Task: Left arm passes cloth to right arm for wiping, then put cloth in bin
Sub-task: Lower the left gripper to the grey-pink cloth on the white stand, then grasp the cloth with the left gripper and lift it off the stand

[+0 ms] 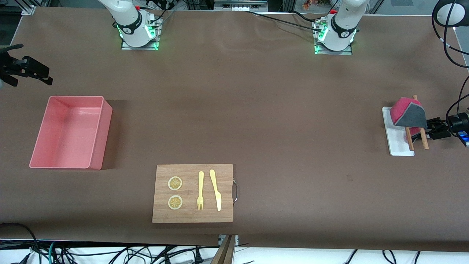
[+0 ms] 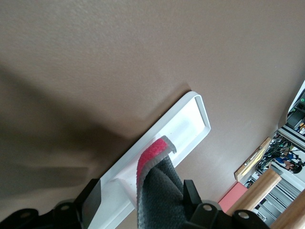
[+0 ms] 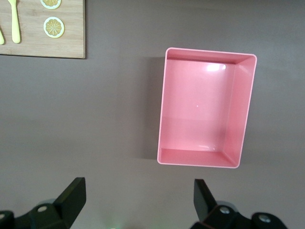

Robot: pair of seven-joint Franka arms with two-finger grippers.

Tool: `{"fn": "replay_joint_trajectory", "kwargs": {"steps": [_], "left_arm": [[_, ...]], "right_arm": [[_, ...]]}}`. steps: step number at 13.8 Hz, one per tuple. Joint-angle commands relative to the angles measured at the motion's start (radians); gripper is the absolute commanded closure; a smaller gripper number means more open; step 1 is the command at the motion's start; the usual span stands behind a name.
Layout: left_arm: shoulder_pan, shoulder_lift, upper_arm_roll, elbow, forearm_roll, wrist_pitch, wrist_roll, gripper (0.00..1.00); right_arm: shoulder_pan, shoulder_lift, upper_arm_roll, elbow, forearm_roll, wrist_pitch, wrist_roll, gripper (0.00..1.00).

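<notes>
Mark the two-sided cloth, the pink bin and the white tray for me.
magenta-and-grey soft cloth (image 1: 414,115), front view, on its grey face.
pink rectangular plastic bin (image 3: 245,107), right wrist view, on a side wall.
small flat white tray (image 1: 395,137), front view, on its bare floor.

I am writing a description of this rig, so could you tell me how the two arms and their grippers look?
Both arms have glossy white shells with black joint bands, standing on metal base plates that glow green, with red fittings and black cables near them. The left gripper has matte black, wedge-shaped fingers fixed with silver screws. The right gripper looks the same: black angular fingers, silver screws.
</notes>
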Motion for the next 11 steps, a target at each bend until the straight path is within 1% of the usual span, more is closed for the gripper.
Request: {"fn": "replay_joint_trajectory", "kwargs": {"steps": [1, 2, 3, 4, 5, 7, 8, 9, 11], "left_arm": [[-0.002, 0.023, -0.002, 0.035, -0.017, -0.013, -0.023, 0.4], [-0.002, 0.023, -0.002, 0.035, -0.017, -0.016, -0.023, 0.58], [0.0, 0.022, -0.002, 0.035, -0.017, -0.019, -0.022, 0.67], [0.004, 0.022, -0.002, 0.035, -0.017, -0.028, -0.019, 0.82], [0.006, 0.022, -0.002, 0.037, -0.017, -0.045, -0.017, 0.93], [0.008, 0.017, -0.002, 0.038, -0.012, -0.056, -0.014, 0.94], [0.008, 0.012, -0.002, 0.038, -0.007, -0.074, -0.013, 1.0], [0.009, 0.009, -0.003, 0.041, -0.007, -0.107, -0.013, 1.0], [0.009, 0.002, 0.001, 0.081, -0.003, -0.157, -0.014, 1.0]], "right_arm": [[-0.01, 0.013, 0.003, 0.026, 0.003, -0.005, -0.007, 0.0], [-0.011, 0.013, 0.001, 0.026, 0.004, -0.005, -0.008, 0.0], [-0.014, 0.015, 0.0, 0.026, 0.003, -0.005, -0.008, 0.0], [-0.022, 0.028, 0.0, 0.026, 0.001, -0.002, -0.007, 0.0], [-0.021, 0.042, 0.001, 0.026, 0.001, 0.001, -0.008, 0.0], [-0.022, 0.039, 0.0, 0.026, 0.012, 0.008, -0.007, 0.0], [-0.019, 0.044, 0.004, 0.019, 0.005, 0.01, -0.007, 0.0], [-0.017, 0.045, 0.006, 0.016, 0.0, 0.009, -0.008, 0.0], [-0.019, 0.052, 0.006, 0.003, 0.0, 0.007, -0.008, 0.0]]}}
